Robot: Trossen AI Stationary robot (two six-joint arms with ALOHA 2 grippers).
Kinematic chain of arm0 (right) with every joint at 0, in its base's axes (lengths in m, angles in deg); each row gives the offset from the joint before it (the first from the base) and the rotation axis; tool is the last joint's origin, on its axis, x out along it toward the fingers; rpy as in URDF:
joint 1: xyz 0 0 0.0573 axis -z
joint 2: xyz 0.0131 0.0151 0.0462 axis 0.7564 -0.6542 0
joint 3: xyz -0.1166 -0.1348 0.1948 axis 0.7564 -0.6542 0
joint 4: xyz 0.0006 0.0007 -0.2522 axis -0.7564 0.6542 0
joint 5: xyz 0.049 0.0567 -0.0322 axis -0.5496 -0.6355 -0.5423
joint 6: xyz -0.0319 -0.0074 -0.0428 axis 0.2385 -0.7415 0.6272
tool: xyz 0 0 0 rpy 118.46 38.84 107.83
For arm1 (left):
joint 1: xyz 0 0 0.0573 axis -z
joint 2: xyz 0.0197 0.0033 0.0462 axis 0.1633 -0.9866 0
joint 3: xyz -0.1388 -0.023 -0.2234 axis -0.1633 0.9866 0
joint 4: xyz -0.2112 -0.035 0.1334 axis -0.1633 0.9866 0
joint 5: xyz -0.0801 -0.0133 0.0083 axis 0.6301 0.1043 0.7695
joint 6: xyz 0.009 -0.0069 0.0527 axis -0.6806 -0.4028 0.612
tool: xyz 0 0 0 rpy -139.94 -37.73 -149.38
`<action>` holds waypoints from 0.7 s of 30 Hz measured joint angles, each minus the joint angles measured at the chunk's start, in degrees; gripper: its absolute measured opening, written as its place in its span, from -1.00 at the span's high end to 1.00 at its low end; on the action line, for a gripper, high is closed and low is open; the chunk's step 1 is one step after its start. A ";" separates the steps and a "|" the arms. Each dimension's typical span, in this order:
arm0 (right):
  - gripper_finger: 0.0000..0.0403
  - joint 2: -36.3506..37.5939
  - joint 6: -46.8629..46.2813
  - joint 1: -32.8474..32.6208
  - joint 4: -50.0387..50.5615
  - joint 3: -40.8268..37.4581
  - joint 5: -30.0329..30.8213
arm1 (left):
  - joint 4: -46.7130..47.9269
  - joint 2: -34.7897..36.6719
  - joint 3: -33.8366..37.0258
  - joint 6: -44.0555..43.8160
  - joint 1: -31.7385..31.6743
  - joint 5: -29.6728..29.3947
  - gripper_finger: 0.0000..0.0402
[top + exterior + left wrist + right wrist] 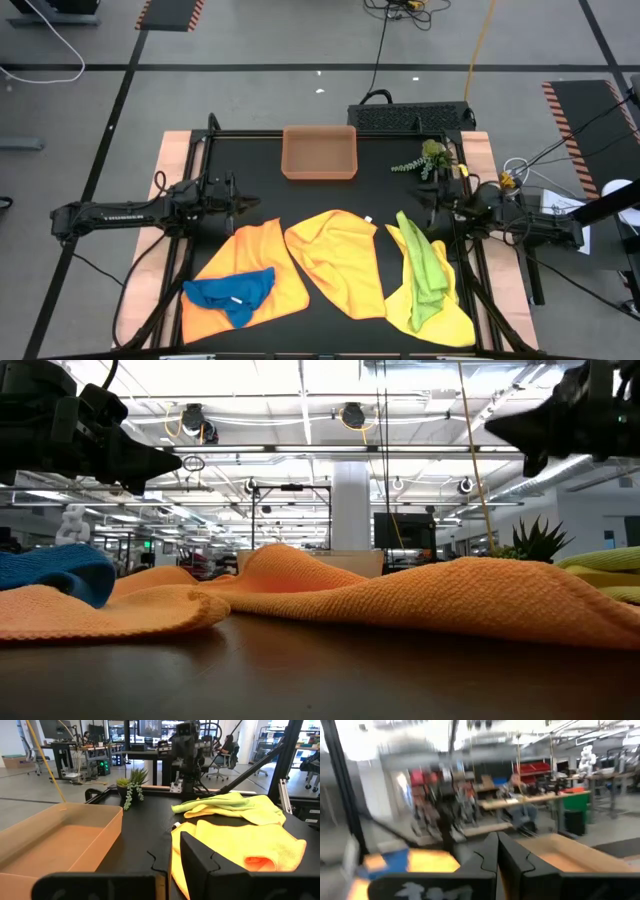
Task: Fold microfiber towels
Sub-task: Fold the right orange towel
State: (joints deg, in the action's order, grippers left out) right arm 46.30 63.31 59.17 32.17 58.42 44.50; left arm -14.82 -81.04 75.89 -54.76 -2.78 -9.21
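Several microfiber towels lie crumpled along the table's near half. An orange one is at the left, with a blue one bunched on its near part. A yellow one lies in the middle. A lime green one rests on a second yellow one at the right. My left gripper hovers level above the table, just beyond the orange towel, with only a narrow gap between its fingers. My right gripper is shut and empty. It hovers by the green towel's far end.
An orange-brown tray stands at the far middle of the black table. A small potted plant stands to its right. Bare tabletop shows between the tray and the towels. Beyond the table is a workshop room with desks and seated people.
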 joint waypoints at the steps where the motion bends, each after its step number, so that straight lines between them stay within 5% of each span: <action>1: 1.00 -0.04 -3.04 0.00 -1.51 0.00 0.06 | 0.00 -0.01 0.01 0.00 0.02 -0.02 0.79; 8: 1.00 -0.14 -8.45 0.02 -7.91 0.00 7.57 | 0.01 -0.01 0.00 -0.01 0.02 -0.01 0.79; 21: 1.00 -17.76 -17.07 -0.95 -13.07 0.04 2.96 | 0.00 -0.01 0.00 -0.01 0.00 -0.01 0.79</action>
State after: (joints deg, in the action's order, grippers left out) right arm 28.54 46.24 58.21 19.10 58.46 47.46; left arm -14.82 -81.05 75.89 -54.76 -2.78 -9.22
